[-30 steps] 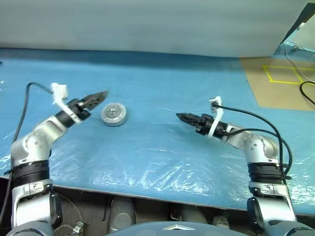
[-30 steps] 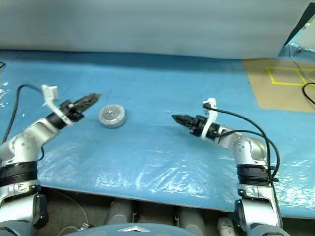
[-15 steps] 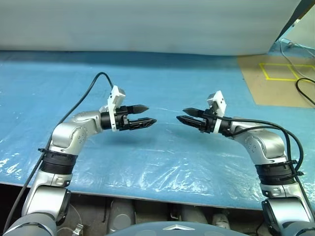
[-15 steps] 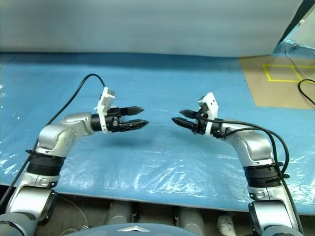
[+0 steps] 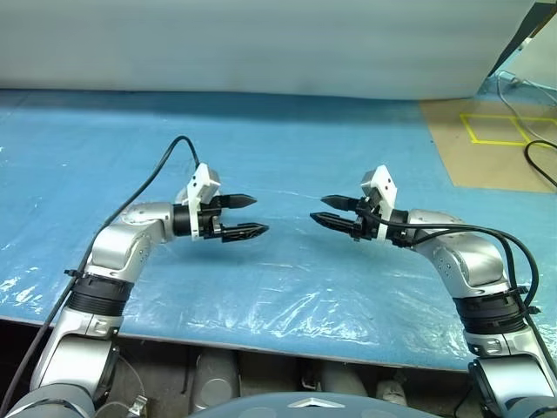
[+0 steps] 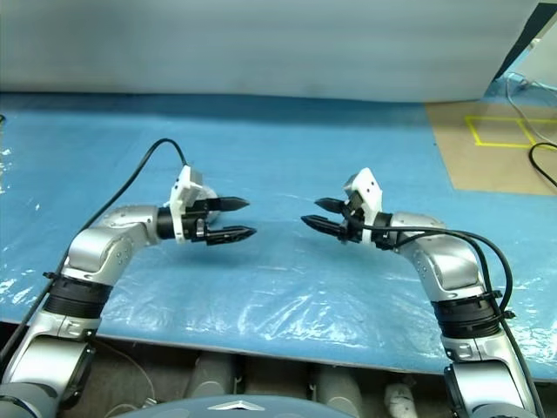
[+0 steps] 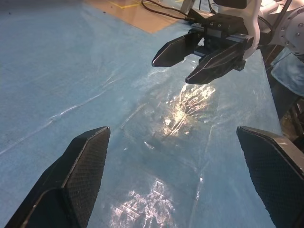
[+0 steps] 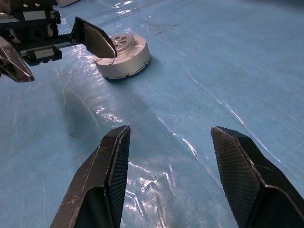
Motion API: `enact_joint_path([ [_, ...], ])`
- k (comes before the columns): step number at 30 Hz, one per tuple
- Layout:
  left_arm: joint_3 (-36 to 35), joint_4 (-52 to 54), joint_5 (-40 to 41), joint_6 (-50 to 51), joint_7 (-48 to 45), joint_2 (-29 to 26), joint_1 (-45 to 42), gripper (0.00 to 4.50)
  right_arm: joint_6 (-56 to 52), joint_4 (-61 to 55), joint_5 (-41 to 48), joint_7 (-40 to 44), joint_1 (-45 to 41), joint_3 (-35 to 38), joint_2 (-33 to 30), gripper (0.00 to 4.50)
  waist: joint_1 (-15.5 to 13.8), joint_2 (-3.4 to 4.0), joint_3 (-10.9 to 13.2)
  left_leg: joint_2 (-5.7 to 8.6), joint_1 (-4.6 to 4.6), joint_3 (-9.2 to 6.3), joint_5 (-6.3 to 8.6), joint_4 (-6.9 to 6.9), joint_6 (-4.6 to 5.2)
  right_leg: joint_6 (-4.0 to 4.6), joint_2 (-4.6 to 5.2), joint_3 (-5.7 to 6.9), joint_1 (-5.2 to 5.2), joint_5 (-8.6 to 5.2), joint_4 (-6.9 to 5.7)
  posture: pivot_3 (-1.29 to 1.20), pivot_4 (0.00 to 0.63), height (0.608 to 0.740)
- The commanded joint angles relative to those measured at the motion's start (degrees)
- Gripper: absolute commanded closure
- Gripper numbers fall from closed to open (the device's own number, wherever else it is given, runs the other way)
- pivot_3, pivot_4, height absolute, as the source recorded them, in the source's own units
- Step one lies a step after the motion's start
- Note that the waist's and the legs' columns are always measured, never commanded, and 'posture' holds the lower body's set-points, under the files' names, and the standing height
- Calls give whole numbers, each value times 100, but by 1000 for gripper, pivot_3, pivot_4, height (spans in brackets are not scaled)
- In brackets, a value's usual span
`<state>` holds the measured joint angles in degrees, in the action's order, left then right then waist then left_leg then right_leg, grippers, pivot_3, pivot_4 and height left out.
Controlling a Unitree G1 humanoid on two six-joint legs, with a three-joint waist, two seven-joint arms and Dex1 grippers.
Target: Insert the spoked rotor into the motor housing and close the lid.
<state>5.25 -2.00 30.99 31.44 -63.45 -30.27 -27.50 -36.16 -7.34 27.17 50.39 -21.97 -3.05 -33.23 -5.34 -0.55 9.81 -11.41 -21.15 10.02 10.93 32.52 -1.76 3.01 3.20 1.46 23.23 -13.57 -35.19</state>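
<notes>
Right wrist view: a round silver-grey unit (image 8: 122, 56) sits on the blue-covered table (image 8: 228, 57), plain metal face up with small holes near its centre. No windings, spoked rotor or separate disc visible around it. Judgement: this is the housing with the lid already seated on top, which implies the rotor is inside; assembly looks complete, though the seam cannot be checked from this angle.

Left tool (image 5: 244, 216): fingers spread wide, nothing between them, hanging above the table and pointing toward the other arm. One left finger partly overlaps the housing in the right wrist view; whether it touches is unclear, most likely it is just in front.

Right tool (image 5: 329, 212): fingers parted, empty, facing the left tool across a gap, well apart from the housing.

Both arms are off the part. Remaining work, if any: confirm the lid sits flush.
</notes>
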Motion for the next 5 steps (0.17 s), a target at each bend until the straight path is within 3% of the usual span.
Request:
enact_joint_path([
  [1,-77,51,-72,-178,-33,-3,-49,7,68,-75,42,81,-79,39,19,1656,1,0,0,0,0,0,0,0,0,0,0,0,0,0,0,0,150,740],
  [5,-134,24,-95,-205,-8,9,-30,7,51,-26,52,58,-131,60,71,1656,1,0,0,0,0,0,0,0,1,0,0,0,0,0,-1,0,150,740],
])
